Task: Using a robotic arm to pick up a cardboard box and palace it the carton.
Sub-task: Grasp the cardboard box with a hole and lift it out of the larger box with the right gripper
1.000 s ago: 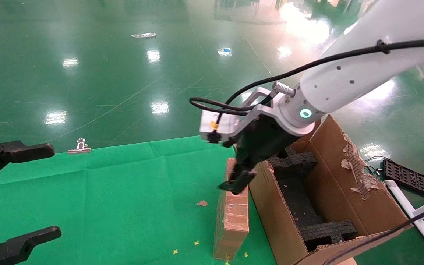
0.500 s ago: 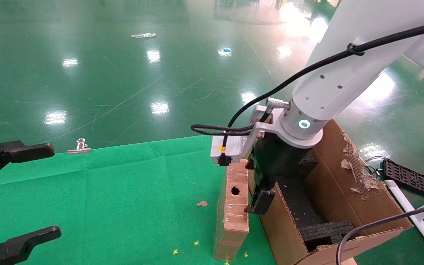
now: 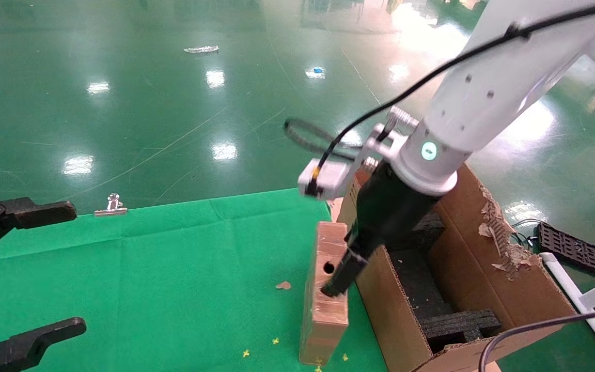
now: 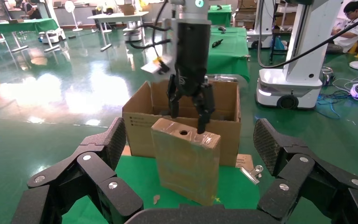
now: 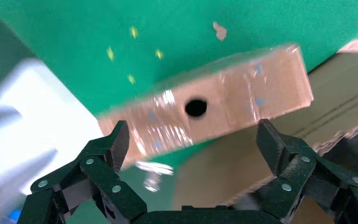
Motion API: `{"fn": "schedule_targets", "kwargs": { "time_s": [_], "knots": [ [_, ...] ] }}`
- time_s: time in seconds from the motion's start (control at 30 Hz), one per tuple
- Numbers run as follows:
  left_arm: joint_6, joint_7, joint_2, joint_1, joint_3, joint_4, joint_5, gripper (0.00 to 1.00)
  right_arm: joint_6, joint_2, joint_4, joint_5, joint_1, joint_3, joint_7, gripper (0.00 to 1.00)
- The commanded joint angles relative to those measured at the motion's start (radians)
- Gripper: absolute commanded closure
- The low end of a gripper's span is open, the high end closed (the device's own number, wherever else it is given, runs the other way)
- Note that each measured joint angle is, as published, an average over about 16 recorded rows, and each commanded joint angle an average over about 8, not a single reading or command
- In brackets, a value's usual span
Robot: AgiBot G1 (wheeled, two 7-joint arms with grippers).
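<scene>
The small flat oblong brown cardboard box [image 3: 324,289] is wrapped in glossy, wrinkled clear tape. At its 3 o'clock, the large brown corrugated cardboard carton [image 3: 483,289] looks matt, with ragged torn paper edges and rough black foam inserts [image 3: 460,323]. The green cloth [image 3: 163,279] is matt and creased. The green floor [image 3: 173,103] is glossy. A shiny metal binder clip [image 3: 111,205] lies at 10 o'clock.
</scene>
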Motion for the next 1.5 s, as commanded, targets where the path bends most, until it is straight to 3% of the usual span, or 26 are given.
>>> {"fn": "schedule_targets", "kwargs": {
  "time_s": [0.03, 0.3, 0.67, 0.73, 0.87, 0.93, 1.0, 1.13, 1.17, 1.27, 1.5],
  "knots": [
    [0.0, 0.0, 0.0, 0.0, 0.0, 0.0, 0.0, 0.0, -0.009, -0.002, -0.065, 0.032, 0.003, 0.001, 0.044, 0.0],
    [0.0, 0.0, 0.0, 0.0, 0.001, 0.0, 0.0, 0.0, -0.019, -0.05, -0.299, 0.142, -0.024, -0.098, 0.202, 0.0],
    [-0.001, 0.001, -0.001, 0.0, 0.001, 0.0, -0.001, 0.0, -0.004, -0.111, -0.478, 0.236, -0.084, -0.153, 0.168, 0.01],
    [-0.001, 0.001, -0.001, 0.0, 0.002, 0.0, -0.001, 0.0, -0.003, -0.126, -0.502, 0.237, -0.094, -0.161, 0.156, 0.16],
    [-0.001, 0.001, -0.001, 0.0, 0.002, 0.0, -0.001, 0.01, -0.003, -0.153, -0.537, 0.236, -0.107, -0.178, 0.136, 0.64],
    [-0.001, 0.001, -0.001, 0.0, 0.002, 0.0, -0.001, 0.13, -0.003, -0.163, -0.55, 0.235, -0.11, -0.186, 0.129, 0.88],
    [-0.001, 0.001, -0.001, 0.0, 0.002, 0.0, -0.001, 0.34, -0.004, -0.17, -0.56, 0.236, -0.112, -0.194, 0.123, 0.99],
    [-0.001, 0.001, -0.001, -0.001, 0.002, 0.0, -0.002, 0.82, -0.004, -0.181, -0.572, 0.239, -0.112, -0.207, 0.113, 1.0],
    [-0.001, 0.001, -0.001, -0.001, 0.002, 0.0, -0.002, 0.9, -0.004, -0.182, -0.574, 0.24, -0.112, -0.21, 0.111, 1.0],
    [-0.001, 0.001, -0.001, -0.001, 0.003, 0.0, -0.002, 1.0, -0.003, -0.187, -0.579, 0.243, -0.111, -0.219, 0.107, 1.0],
    [-0.001, 0.002, -0.001, -0.001, 0.003, 0.0, -0.002, 1.0, 0.001, -0.195, -0.585, 0.249, -0.109, -0.236, 0.097, 1.0]
  ]
}}
